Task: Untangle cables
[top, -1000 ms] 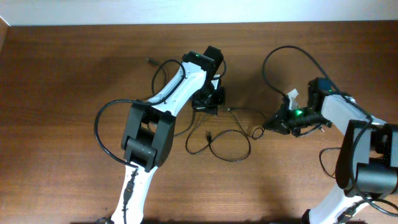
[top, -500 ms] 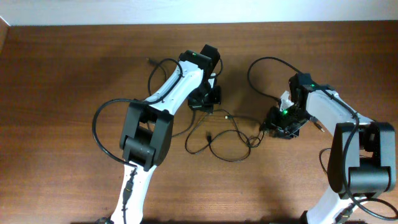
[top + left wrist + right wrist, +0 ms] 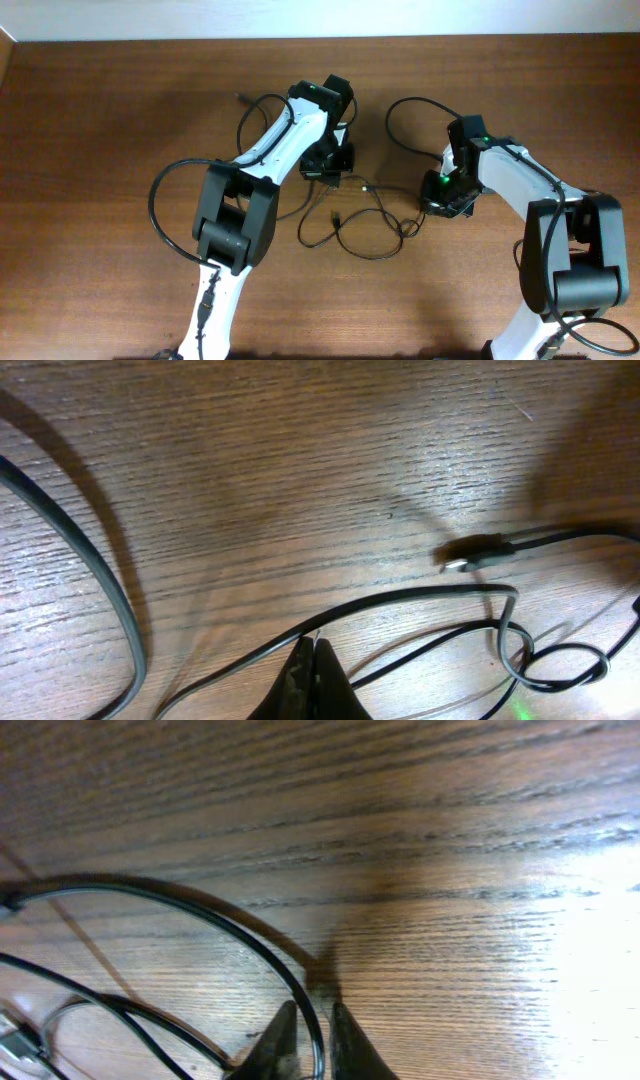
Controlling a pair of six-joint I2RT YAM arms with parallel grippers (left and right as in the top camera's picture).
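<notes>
Soft overhead light lit the table (image 3: 100,120) evenly, though glare whitened the wood in the right wrist view. The cables (image 3: 487,550) cast broad, blurred shadows, and both wrist views softened close to the lens.

Left gripper (image 3: 312,660) fingertips closed beside a thin cable (image 3: 420,598); metal-tipped plug (image 3: 478,552) lies right on wooden table (image 3: 250,460)

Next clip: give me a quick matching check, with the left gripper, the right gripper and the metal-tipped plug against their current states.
1. left gripper
2. right gripper
3. metal-tipped plug

A. lying loose on the table, ungripped
B. fingers pressed together, no gap showing
C. fingers closed with a cable between them

Pairs: 1-B, 2-C, 3-A
</notes>
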